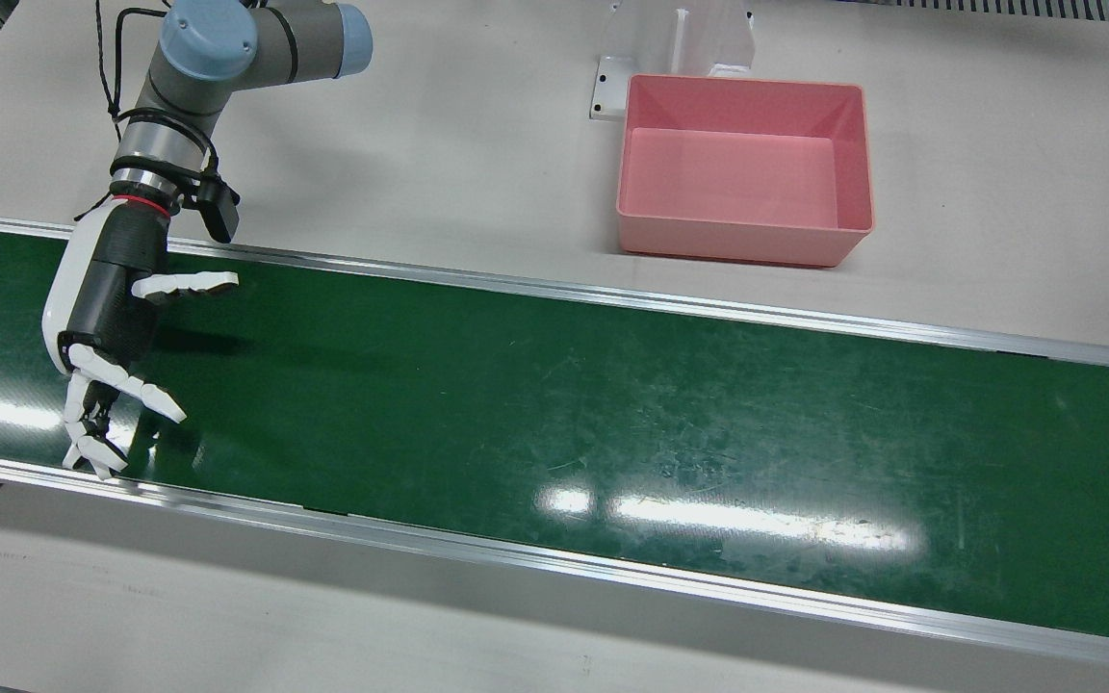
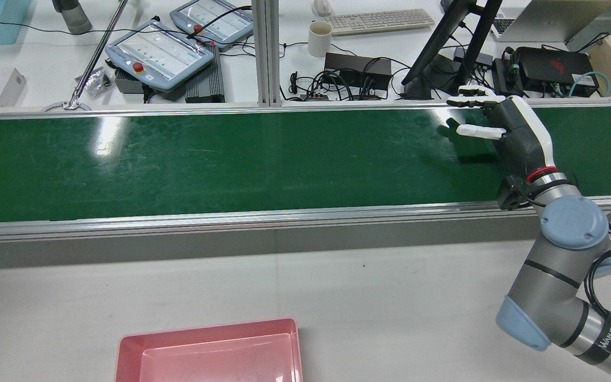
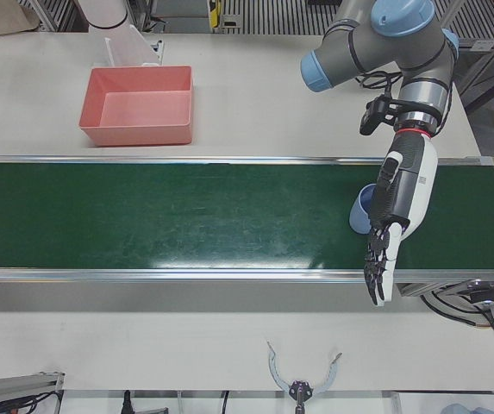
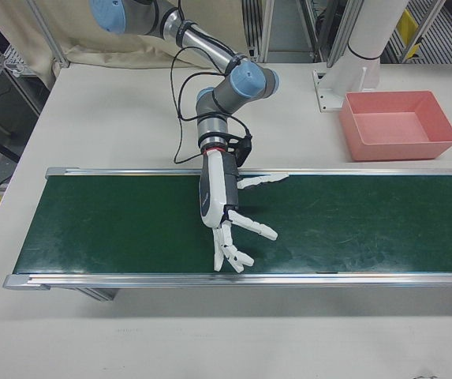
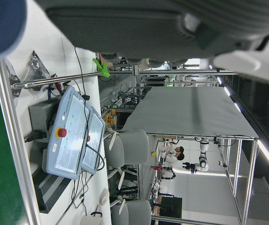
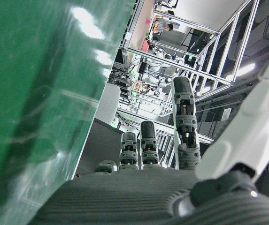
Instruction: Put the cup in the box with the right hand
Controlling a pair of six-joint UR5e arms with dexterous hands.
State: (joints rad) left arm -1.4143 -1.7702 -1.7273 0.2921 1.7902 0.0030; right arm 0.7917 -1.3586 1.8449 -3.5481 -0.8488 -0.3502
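Tabletop: a green belt crosses it; the pink box stands empty behind.
Cup: blue, on the belt, half hidden beside the right hand, well apart from the left hand.
Right hand: fingers spread, holding nothing.
Left hand: fingers straight, gripping nothing.
Risk: a sideways approach could tip the cup; a loose hold could drop it short of the box.

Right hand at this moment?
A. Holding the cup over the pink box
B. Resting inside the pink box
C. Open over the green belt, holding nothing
C: the right hand is over the green belt with its fingers spread and nothing in them, far from the empty pink box.
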